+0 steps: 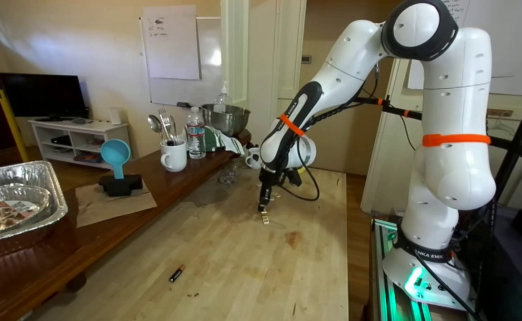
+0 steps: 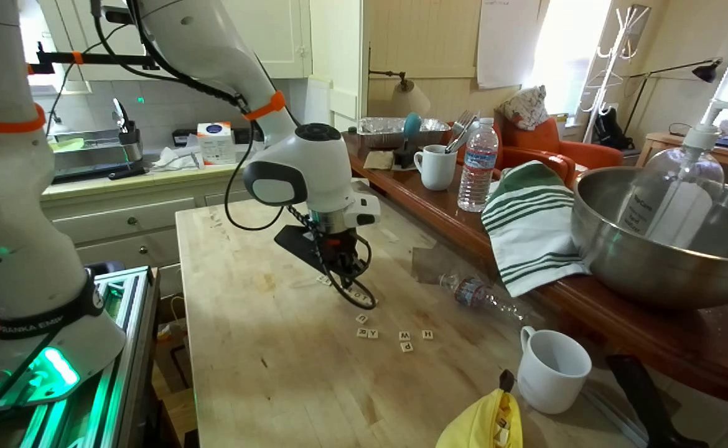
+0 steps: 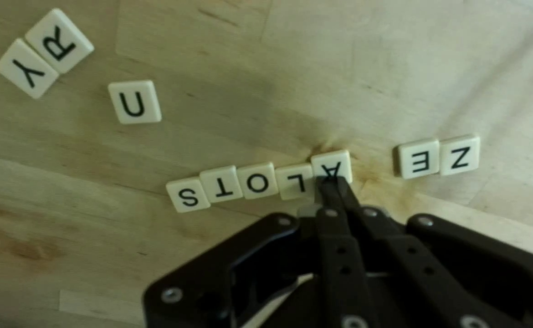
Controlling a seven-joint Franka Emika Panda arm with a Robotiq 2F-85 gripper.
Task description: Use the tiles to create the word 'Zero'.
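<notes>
"Pincer (image 3: 332, 181) clenched, empty, at A tile (image 3: 335, 161). Status?"

"Prob. half: Z tile (image 3: 459, 155), E tile (image 3: 419, 158) touching on table (image 2: 314, 373). O tile (image 3: 257, 181) (in row), R tile (image 3: 59, 41) (w/ Y tile (image 3: 27, 68)) TBD."

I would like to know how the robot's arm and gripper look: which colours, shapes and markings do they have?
The arm is white and rounded, with dark grey trim, orange bands and black cables. Its base carries white lettering, FRANKA EMIK as far as visible, and a green light. The gripper is black, with slender fingers and round bolts.
</notes>
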